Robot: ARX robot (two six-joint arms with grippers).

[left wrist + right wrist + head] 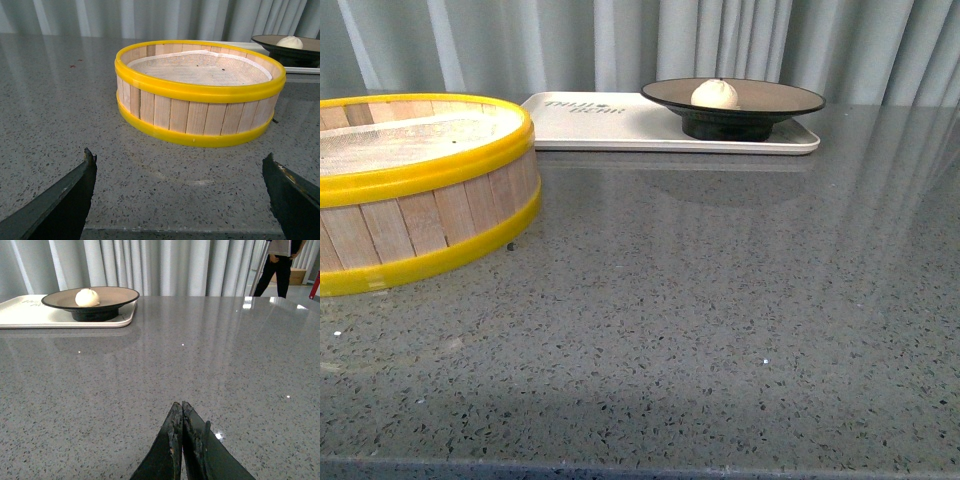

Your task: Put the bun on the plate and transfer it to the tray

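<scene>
**A:** Left pincer (180, 197) first: what do you make of it?

**B:** Its two dark fingers (65, 200) are spread wide apart, with nothing between them but speckled grey bench (60, 100). It hangs above the bench surface, facing the bamboo steamer (200, 95).

**A:** And the right pincer (181, 440)?

**B:** Pressed together, fingertips meeting in a narrow point, pinching nothing. It sits low over bare bench, well apart from everything else.

**A:** Where is the bun (715, 94)?

**B:** On the plate (790, 100), near the middle of its tan-brown inside. It rests upright, white and round.

**A:** And the plate itself?

**B:** It stands on the tray (600, 125), toward the tray's right-hand end in the front view. Its black foot rests on the cream surface, and the wide rim overhangs the foot on both sides.

**A:** The tray's position?

**B:** Flat at the far side of the bench, in front of pale curtains (620, 40). Dark printed lettering (573, 106) shows on its left part, too small to read with certainty.

**A:** The steamer?

**B:** Yellow-rimmed with wooden slats, at the left of the front view, nearer than the tray. A whitish liner (200, 67) lies inside it. I cannot tell whether the steamer touches the tray.

**A:** Anything else?

**B:** A person in dark clothes (277, 265) stands far behind the bench in the right wrist view.
</scene>
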